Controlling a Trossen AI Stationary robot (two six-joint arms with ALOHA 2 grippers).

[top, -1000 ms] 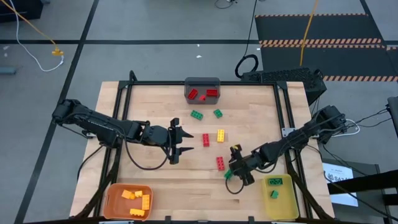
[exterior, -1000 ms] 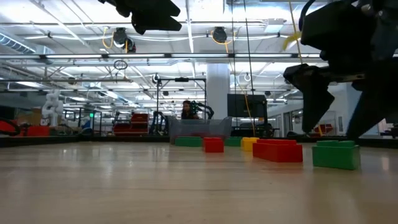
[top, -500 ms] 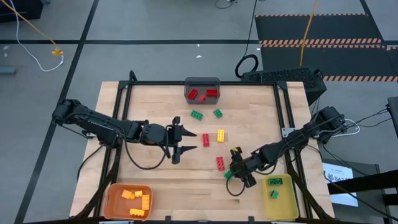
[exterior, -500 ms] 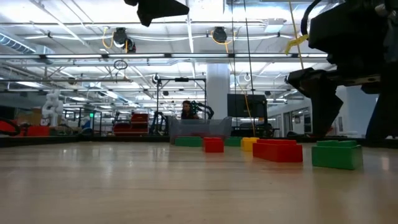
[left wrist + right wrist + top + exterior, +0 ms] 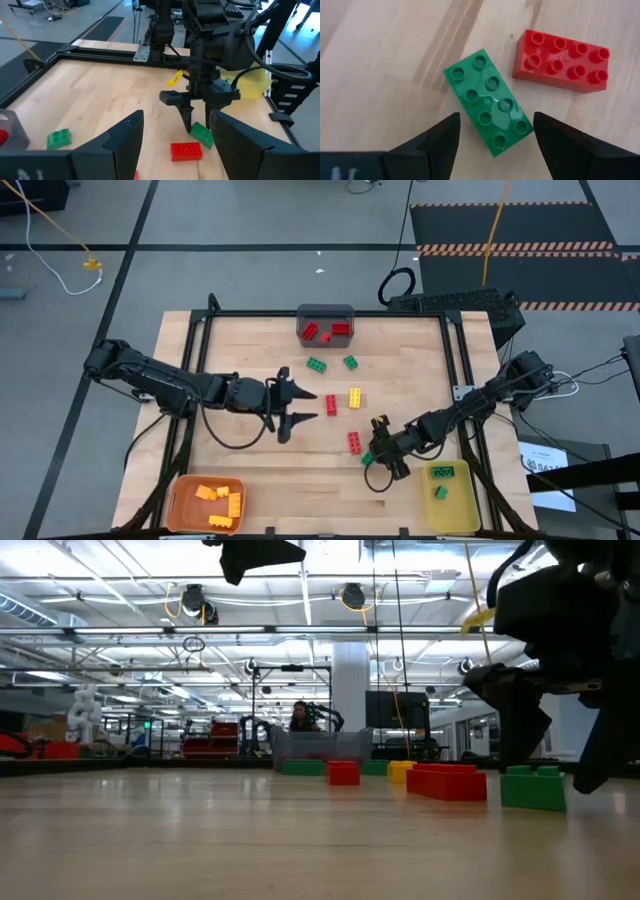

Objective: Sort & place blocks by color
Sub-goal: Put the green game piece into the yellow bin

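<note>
My right gripper [image 5: 378, 456] is open and low over a green block [image 5: 490, 102] near the table's near right. Its fingers stand on either side of that block [image 5: 533, 788] without touching it. A red block [image 5: 561, 60] lies beside the green one. My left gripper [image 5: 312, 407] is open and raised at mid-table, just left of another red block [image 5: 331, 405]. A yellow block [image 5: 355, 397] and two green blocks [image 5: 316, 364] [image 5: 351, 361] lie flat farther back.
A gray bin [image 5: 326, 311] at the far edge holds red blocks. An orange bin [image 5: 181, 502] at the near left holds orange blocks. A yellow bin [image 5: 452, 511] at the near right holds green blocks, close to my right arm. Black rails frame the table.
My right gripper has come down around the green block, its fingers now close to the tabletop. My left gripper is still just left of the red block and stays open.
</note>
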